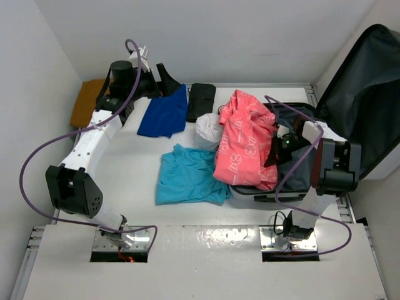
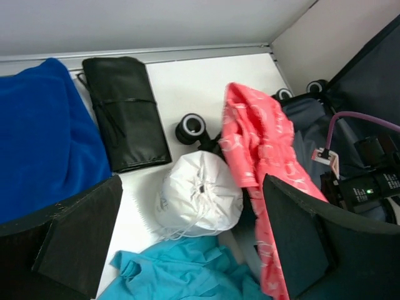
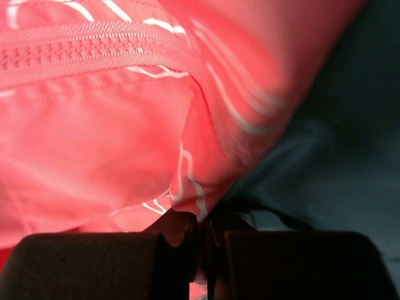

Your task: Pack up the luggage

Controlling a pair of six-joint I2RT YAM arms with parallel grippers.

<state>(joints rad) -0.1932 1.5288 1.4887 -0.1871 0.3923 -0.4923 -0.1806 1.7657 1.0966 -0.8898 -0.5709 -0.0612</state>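
Note:
The luggage (image 1: 365, 81) lies open at the right, its dark grey lined lid raised against the wall and its lower half (image 1: 300, 175) on the table. A pink patterned jacket (image 1: 245, 140) hangs over the luggage's left rim, partly inside. My right gripper (image 1: 275, 149) is shut on the pink jacket's edge (image 3: 187, 187) over the dark lining (image 3: 337, 150). My left gripper (image 1: 164, 80) is open and empty at the back left, above the blue cloth (image 1: 164, 112). In the left wrist view the jacket (image 2: 256, 156) and the luggage's wheels (image 2: 282, 94) show.
A white drawstring bag (image 1: 208, 130) sits beside the luggage, also in the left wrist view (image 2: 199, 194). A teal shirt (image 1: 187, 176) lies in front of it. A black rolled pouch (image 1: 201, 100) and a brown item (image 1: 86, 103) lie at the back.

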